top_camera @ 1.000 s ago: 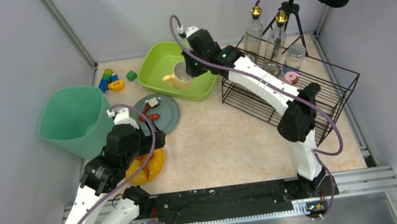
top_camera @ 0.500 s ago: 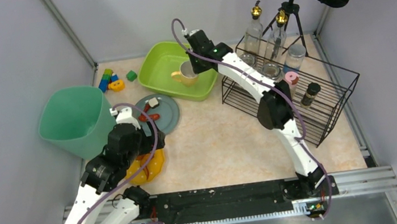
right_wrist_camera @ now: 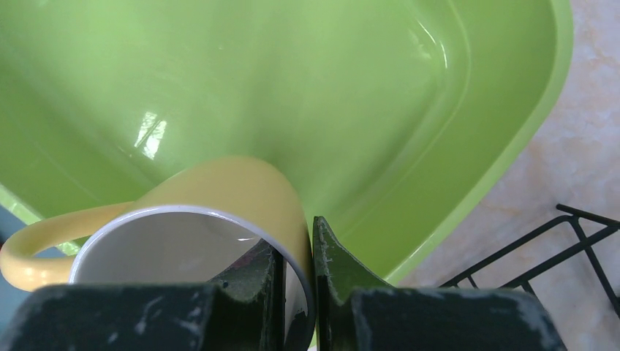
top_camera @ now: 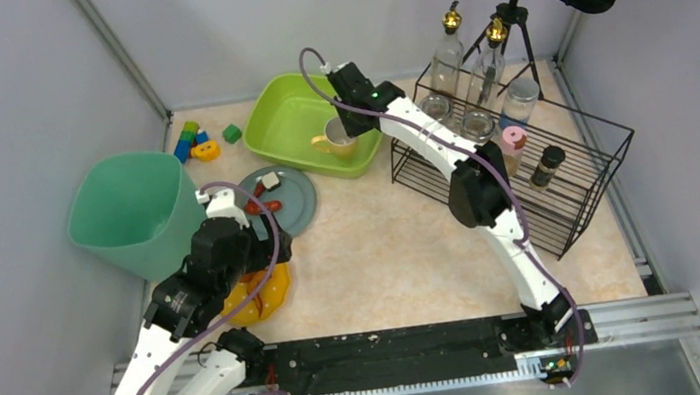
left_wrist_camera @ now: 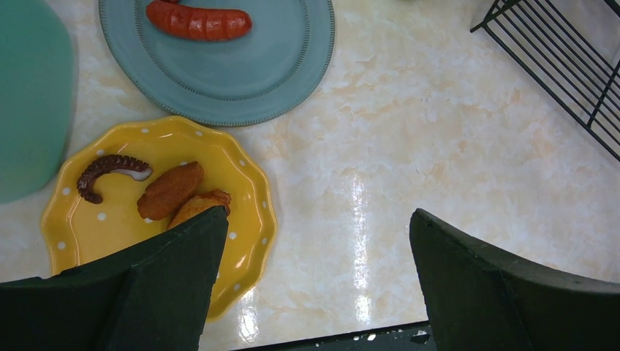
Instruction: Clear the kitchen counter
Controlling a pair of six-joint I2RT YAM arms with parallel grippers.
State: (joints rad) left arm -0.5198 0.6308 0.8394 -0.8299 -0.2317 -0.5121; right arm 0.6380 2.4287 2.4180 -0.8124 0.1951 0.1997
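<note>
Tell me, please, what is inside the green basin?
Only a yellow mug, held at its rim by the right gripper; the rest of the green basin looks bare. The floor under it is hidden.

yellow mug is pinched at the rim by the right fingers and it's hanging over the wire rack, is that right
Not quite. The yellow mug is pinched at the rim by the right fingers, one inside and one outside the wall, but it is over the green basin, not the wire rack. The right wrist view shows the basin directly beneath the mug.
</note>
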